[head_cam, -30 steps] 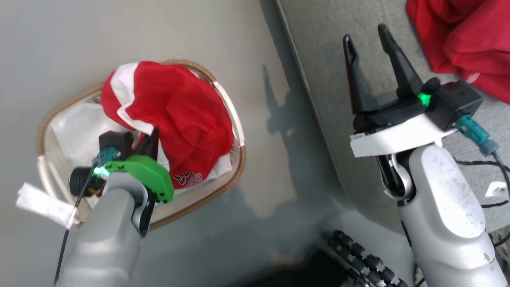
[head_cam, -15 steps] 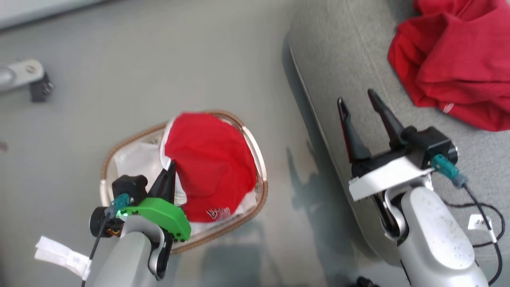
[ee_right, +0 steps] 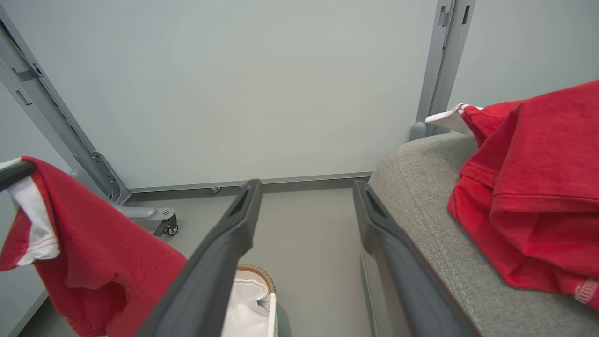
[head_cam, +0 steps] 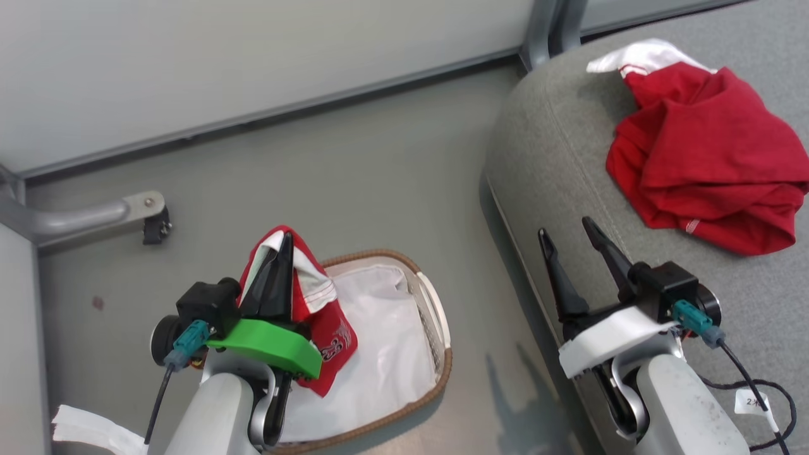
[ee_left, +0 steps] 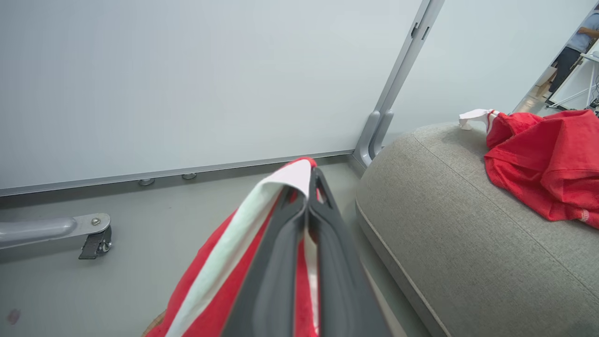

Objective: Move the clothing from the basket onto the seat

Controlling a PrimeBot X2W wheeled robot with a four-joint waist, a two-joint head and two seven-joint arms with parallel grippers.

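Nearest the robot, the left end effector (head_cam: pixel 286 240) is clamped tight on the held garment (head_cam: pixel 328 332). It pinches the white-striped edge near the fingertips, so the rest of the red cloth falls free. The held garment hangs above the far-left part of the basket (head_cam: pixel 444 370). Its long axis runs roughly up and down, with the striped edge at the top and the lettered part at the bottom. This high grip probably serves to keep the hem clear of the woven rim during the carry to the right. In the basket I can see the white liner (head_cam: pixel 385 354) and no red cloth.

The right end effector (head_cam: pixel 565 227) hovers over the left edge of the seat (head_cam: pixel 556 145). Its fingers are spread apart and hold nothing, so it appears to be waiting.

Farther along, the second garment (head_cam: pixel 701 151) lies crumpled on the seat. Its long axis runs diagonally, and its white end points toward the partition wall (head_cam: pixel 253 57) beyond.
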